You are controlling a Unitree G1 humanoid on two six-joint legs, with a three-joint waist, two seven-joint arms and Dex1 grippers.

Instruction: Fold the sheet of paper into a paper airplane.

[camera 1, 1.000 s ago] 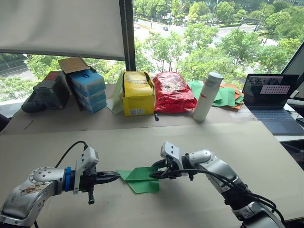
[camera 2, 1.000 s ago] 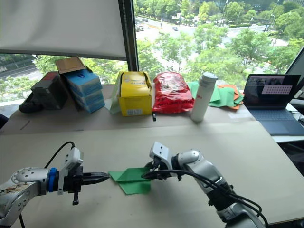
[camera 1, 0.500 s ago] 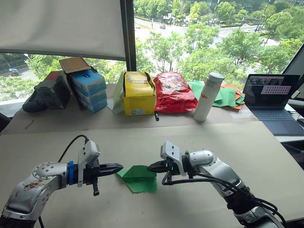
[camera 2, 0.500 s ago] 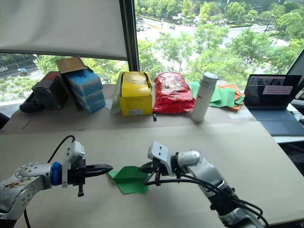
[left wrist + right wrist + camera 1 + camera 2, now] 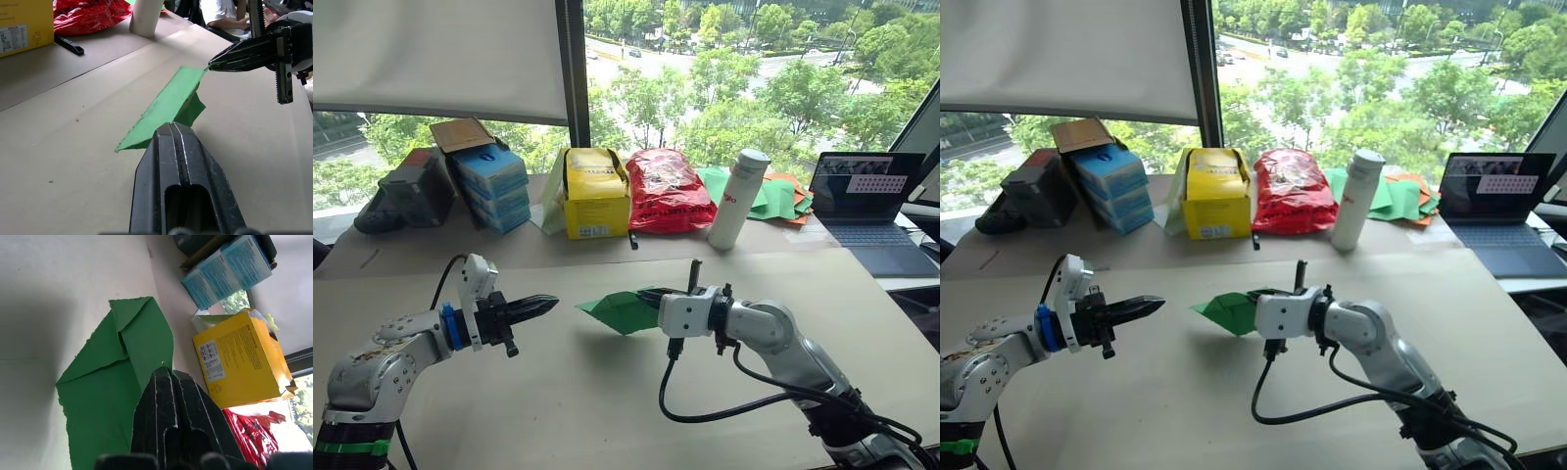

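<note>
Sheet of paper is partly folded, mid-task by my read: it's off the table, held in the air between my two grippers, pinched at one edge by my right gripper, fingers clamped shut on it. Left gripper sits just beside the sheet's free pointed end, not touching, fingers pressed together on nothing.

Step in hand, I judge: right arm has lifted and turned the sheet to lay it back on the table itself. Next move calls for lowering the sheet to the table and opening the right fingers to let it go, left fingers staying shut; folding in the air looks risky, thin paper will flop or slip.

Look of it: bright green, thin, flaps folded over with visible creases, one rough torn-looking edge in the right wrist view. Wedge-like from the left wrist view, corner drooping. Not yet a dart.
</note>
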